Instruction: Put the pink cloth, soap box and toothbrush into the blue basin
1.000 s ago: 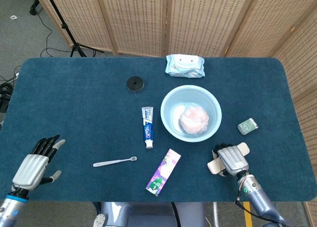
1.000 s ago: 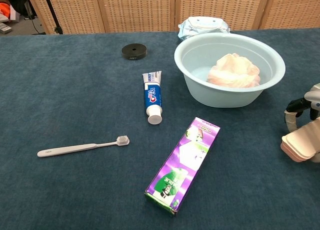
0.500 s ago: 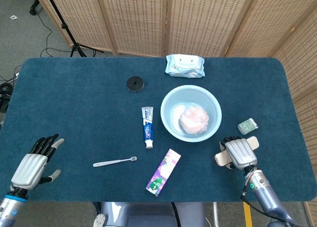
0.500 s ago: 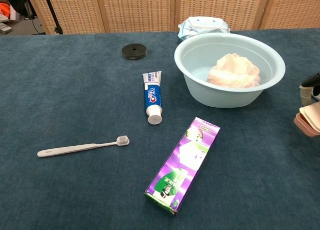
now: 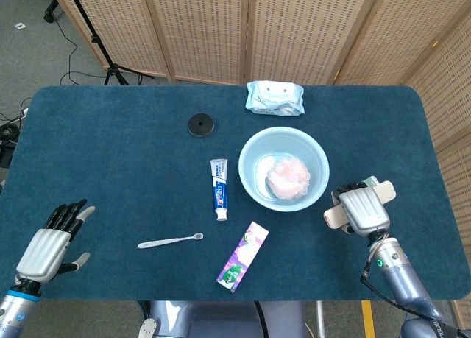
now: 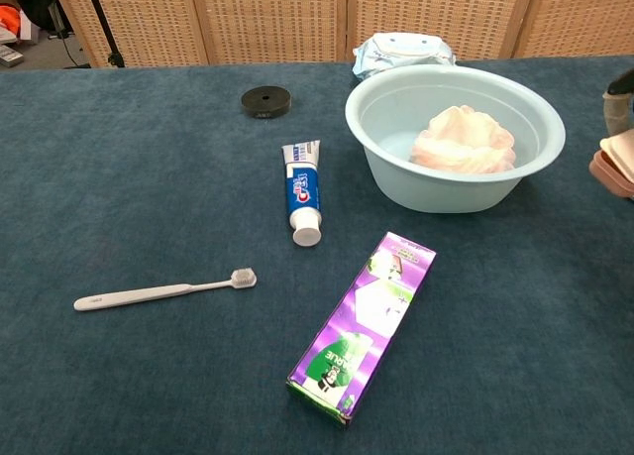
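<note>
The pink cloth [image 5: 288, 176] [image 6: 464, 138] lies inside the blue basin [image 5: 249, 161] [image 6: 388, 163]. A white toothbrush [image 5: 171, 241] [image 6: 163, 291] lies flat on the table left of centre, bristles to the right. Right of the basin, my right hand [image 5: 362, 209] hangs palm down over the small green soap box [image 5: 372, 180]. Only a sliver of the box shows past the fingers, which are closed around a flat beige object, not the box. The chest view catches just the edge of that hand [image 6: 616, 160]. My left hand [image 5: 51, 242] hovers at the near left corner, fingers spread and empty.
A toothpaste tube [image 5: 219, 188] [image 6: 302, 199] lies left of the basin. A purple carton [image 5: 243, 255] [image 6: 362, 323] sits near the front edge. A black disc [image 5: 199, 124] [image 6: 265, 101] and a pack of wipes [image 5: 274, 98] [image 6: 404, 51] are further back.
My right hand has moved away from the front edge, back and to the right, until it covers the soap box. The left hand and the other objects have stayed put.
</note>
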`<action>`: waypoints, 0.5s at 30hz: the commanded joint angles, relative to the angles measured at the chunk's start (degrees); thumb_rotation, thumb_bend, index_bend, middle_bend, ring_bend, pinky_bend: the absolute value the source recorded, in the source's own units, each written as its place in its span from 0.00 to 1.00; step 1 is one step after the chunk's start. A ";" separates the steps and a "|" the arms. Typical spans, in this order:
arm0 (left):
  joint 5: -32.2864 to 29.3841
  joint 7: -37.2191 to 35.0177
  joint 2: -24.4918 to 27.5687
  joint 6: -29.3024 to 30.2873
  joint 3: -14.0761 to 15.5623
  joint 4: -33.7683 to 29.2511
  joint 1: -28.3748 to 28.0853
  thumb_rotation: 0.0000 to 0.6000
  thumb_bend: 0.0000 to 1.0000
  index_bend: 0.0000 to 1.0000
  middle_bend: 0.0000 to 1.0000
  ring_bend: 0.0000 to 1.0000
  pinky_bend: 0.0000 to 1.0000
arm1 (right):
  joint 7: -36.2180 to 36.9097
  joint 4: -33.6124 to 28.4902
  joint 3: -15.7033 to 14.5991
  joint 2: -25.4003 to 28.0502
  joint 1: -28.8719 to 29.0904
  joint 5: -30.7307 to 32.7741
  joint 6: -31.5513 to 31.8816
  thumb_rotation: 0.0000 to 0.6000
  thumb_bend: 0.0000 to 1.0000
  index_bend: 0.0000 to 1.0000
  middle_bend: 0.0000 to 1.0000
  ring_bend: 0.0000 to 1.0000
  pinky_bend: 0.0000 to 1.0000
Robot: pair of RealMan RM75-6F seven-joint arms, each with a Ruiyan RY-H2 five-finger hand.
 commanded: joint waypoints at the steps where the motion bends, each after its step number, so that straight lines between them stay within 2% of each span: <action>1: 0.01 -0.03 0.04 0.05 -0.02 -0.04 0.01 1.00 0.24 0.00 0.00 0.00 0.00 | -2.01 -2.09 0.88 0.82 1.57 0.71 -0.34 1.00 0.16 0.70 0.37 0.34 0.39; 10: -0.35 -1.10 0.48 0.37 -0.33 0.05 0.08 1.00 0.24 0.00 0.00 0.00 0.00 | -7.96 -4.75 3.18 -1.22 6.98 5.67 -1.79 1.00 0.16 0.70 0.37 0.34 0.39; 15: -0.88 -1.82 0.63 0.17 -0.61 0.36 -0.04 1.00 0.24 0.00 0.00 0.00 0.00 | -11.30 -3.54 5.37 -4.45 11.77 10.64 -2.88 1.00 0.16 0.70 0.37 0.34 0.39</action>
